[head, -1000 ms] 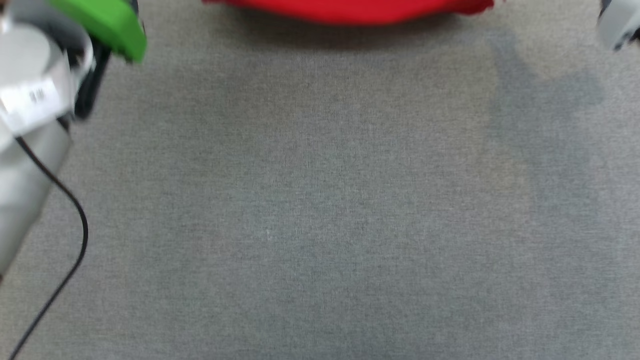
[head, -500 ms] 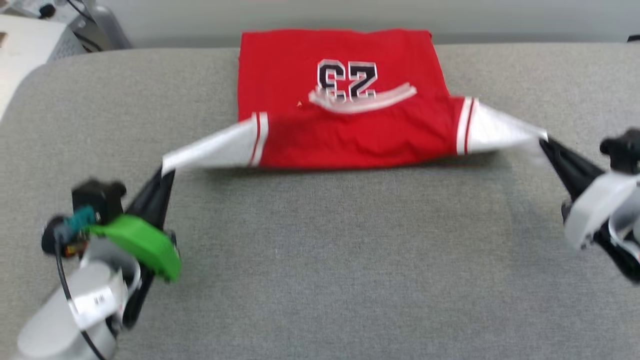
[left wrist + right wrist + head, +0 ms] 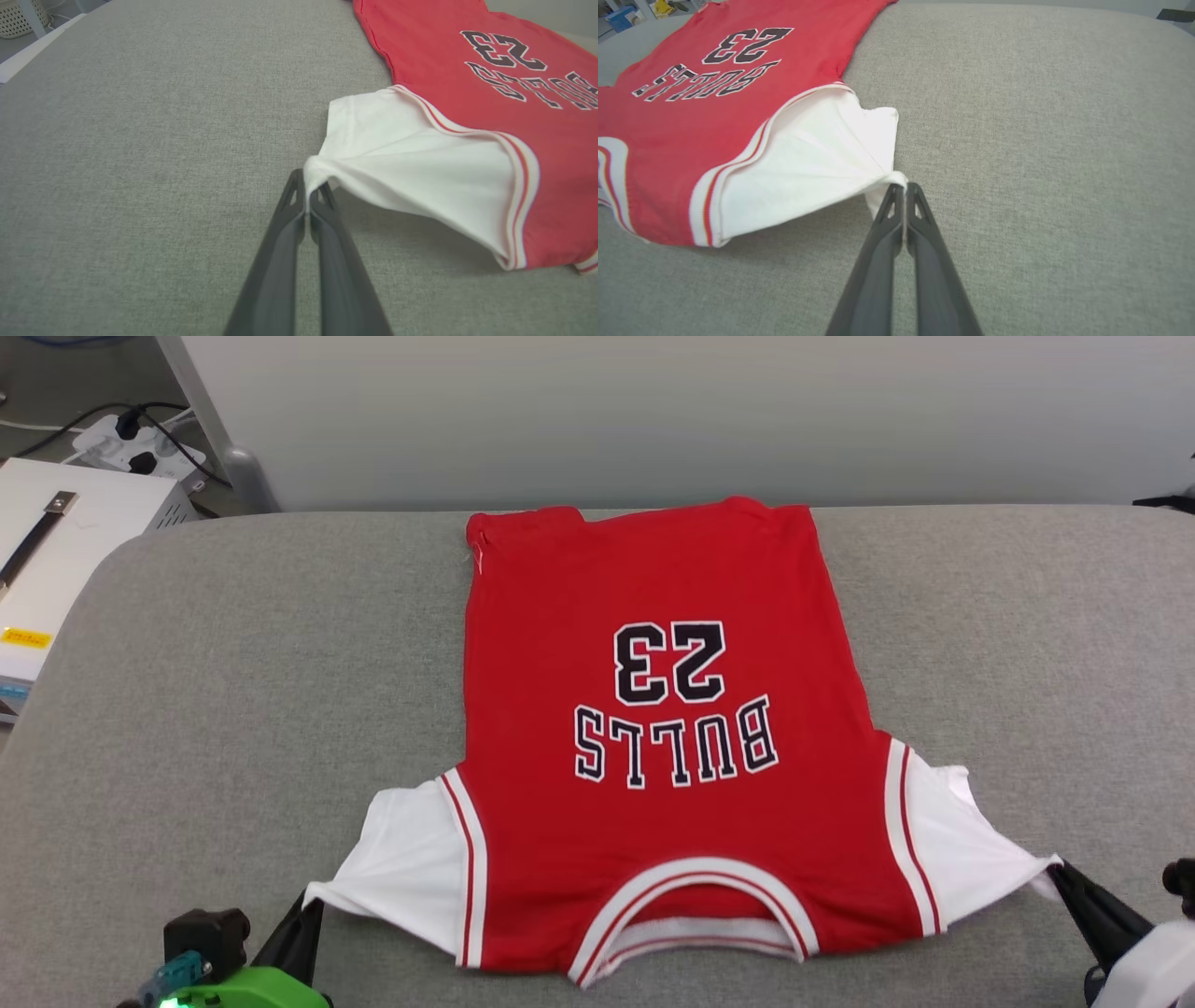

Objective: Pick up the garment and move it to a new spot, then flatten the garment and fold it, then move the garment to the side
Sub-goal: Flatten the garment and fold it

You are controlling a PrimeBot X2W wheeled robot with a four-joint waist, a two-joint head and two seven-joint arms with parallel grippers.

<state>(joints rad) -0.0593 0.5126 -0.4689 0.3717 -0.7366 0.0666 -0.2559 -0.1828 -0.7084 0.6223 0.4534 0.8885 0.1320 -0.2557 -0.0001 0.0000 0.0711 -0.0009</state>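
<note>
The garment [image 3: 672, 756], a red jersey with white sleeves and a black "BULLS 23" print facing up, lies spread on the grey table with its collar toward me and its hem at the far edge. My left gripper [image 3: 313, 899] is shut on the tip of the white sleeve at the lower left, seen close in the left wrist view as the garment's sleeve [image 3: 411, 158] pinched by the left gripper [image 3: 307, 185]. My right gripper [image 3: 1057, 870] is shut on the other sleeve tip; the right wrist view shows the garment [image 3: 728, 116] pulled taut to the right gripper [image 3: 900, 185].
The grey padded table [image 3: 233, 691] has open cloth on both sides of the jersey. A white box [image 3: 56, 541] and a power strip with cables [image 3: 131, 443] stand beyond the table's left corner. A pale wall runs behind the far edge.
The head camera has tilted up, bringing the whole jersey into view. The jersey, folded over itself half a second ago, now lies fully spread with the print showing; both grippers still pinch the sleeves.
</note>
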